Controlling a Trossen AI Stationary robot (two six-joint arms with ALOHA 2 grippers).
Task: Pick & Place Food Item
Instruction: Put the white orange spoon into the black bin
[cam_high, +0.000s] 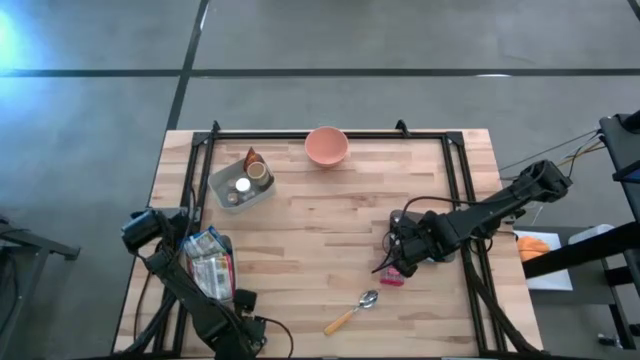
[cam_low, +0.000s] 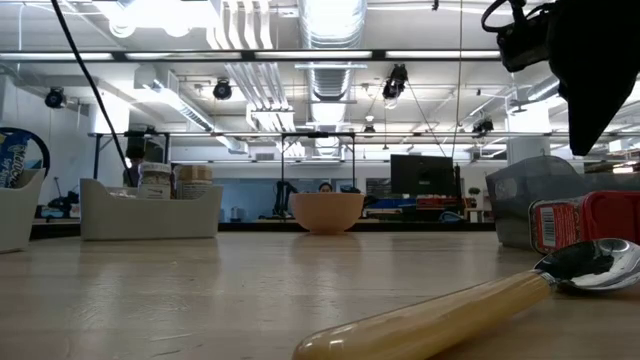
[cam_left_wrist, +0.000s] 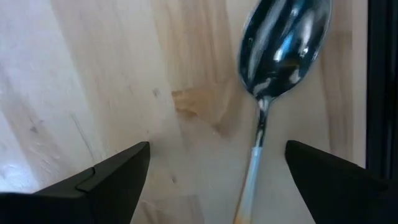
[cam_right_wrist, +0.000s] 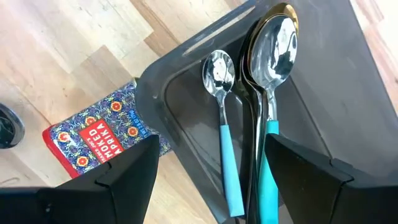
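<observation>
At the front edge of the worktop (cam_high: 300, 240) lies a spoon (cam_high: 352, 312) with a pale yellow handle. From table height the handle's tip runs off the picture.

The left gripper (cam_left_wrist: 217, 146) hangs just over another spoon near the front-left corner. Its claw is spread wide and has hold of nothing. From above it merges with the dark arm, so its exact spot is hard to make out.

Just behind the first spoon, towards the right edge, sits the red paprika tin (cam_right_wrist: 99, 140), lying flat and touching the side of a grey tray (cam_right_wrist: 180, 56). The tray holds several spoons with teal handles (cam_right_wrist: 273, 37), stacked so closely that their number is unclear.

The right gripper (cam_right_wrist: 211, 138) hovers above the tray and tin. Its claw is parted and grips nothing. From overhead it hides the tray almost wholly, and only a corner of the tin peeps out.

At the left edge a printed food packet (cam_high: 208, 262) is partly covered by the left arm. Farther back stands a grey bin of jars (cam_high: 225, 185), their labels too small to read. A peach bowl (cam_high: 326, 146) sits at the back edge.
</observation>
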